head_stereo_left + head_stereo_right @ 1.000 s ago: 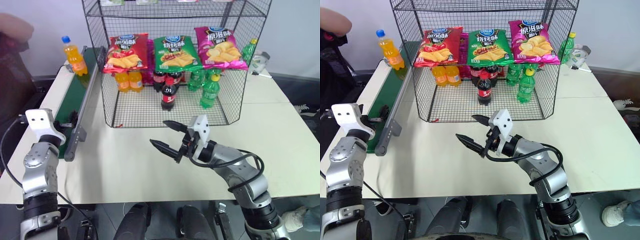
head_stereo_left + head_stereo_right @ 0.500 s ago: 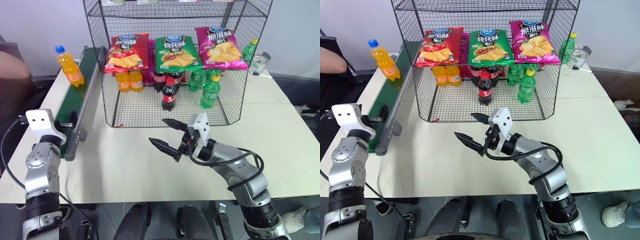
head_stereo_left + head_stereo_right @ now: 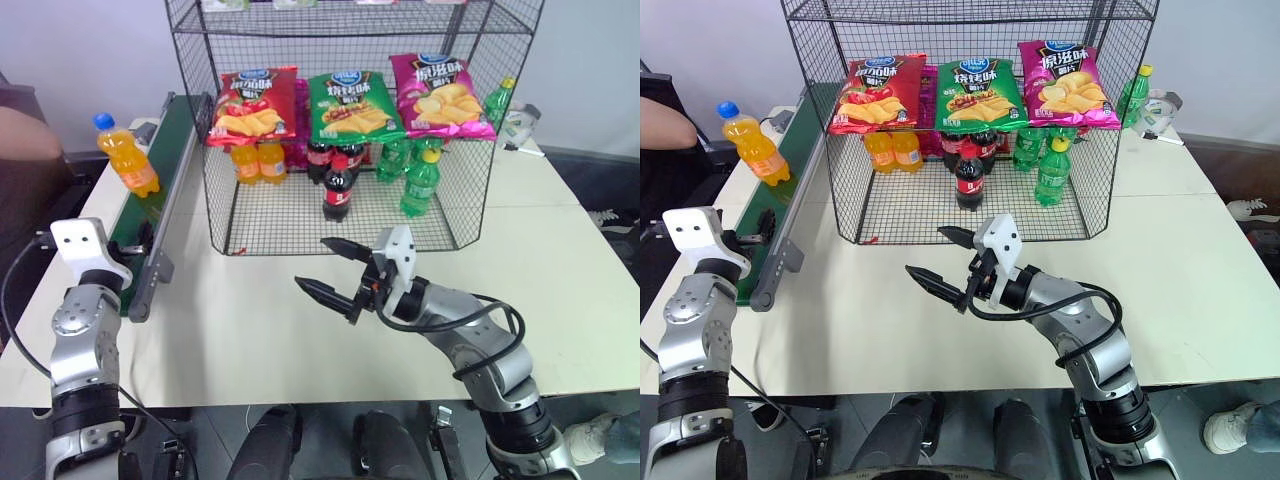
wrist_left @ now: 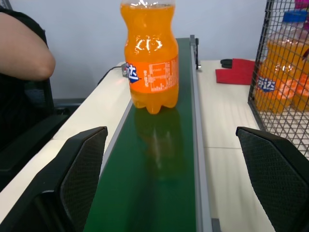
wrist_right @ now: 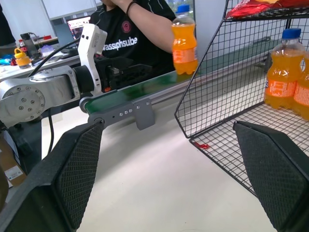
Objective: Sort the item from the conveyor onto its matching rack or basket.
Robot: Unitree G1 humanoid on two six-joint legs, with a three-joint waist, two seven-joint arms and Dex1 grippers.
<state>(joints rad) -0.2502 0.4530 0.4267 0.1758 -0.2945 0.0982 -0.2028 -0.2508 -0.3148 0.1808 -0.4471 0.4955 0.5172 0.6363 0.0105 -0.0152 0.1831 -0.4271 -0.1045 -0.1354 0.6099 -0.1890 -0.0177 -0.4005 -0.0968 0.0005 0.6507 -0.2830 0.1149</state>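
The item, an orange soda bottle (image 3: 127, 158) with a blue cap, stands upright on the conveyor (image 3: 150, 215), a dark green belt along the table's left edge. My left gripper (image 4: 174, 193) is open at the belt's near end, one finger on each side of it, and the bottle (image 4: 150, 63) is some way ahead of it. My right gripper (image 3: 311, 263) hovers open and empty over the table in front of the rack (image 3: 280, 225), a tall black wire-mesh shelf.
Chip bags (image 3: 352, 105) lie on the rack's middle tier. Orange bottles (image 3: 257, 162), cola bottles (image 3: 338, 185) and green bottles (image 3: 418, 180) stand on its floor. A person's arm (image 3: 25, 135) is at the far left, beside the belt.
The orange bottle has travelled along the belt towards my left gripper. The person's hand has drawn back from the belt. Both arms have kept still.
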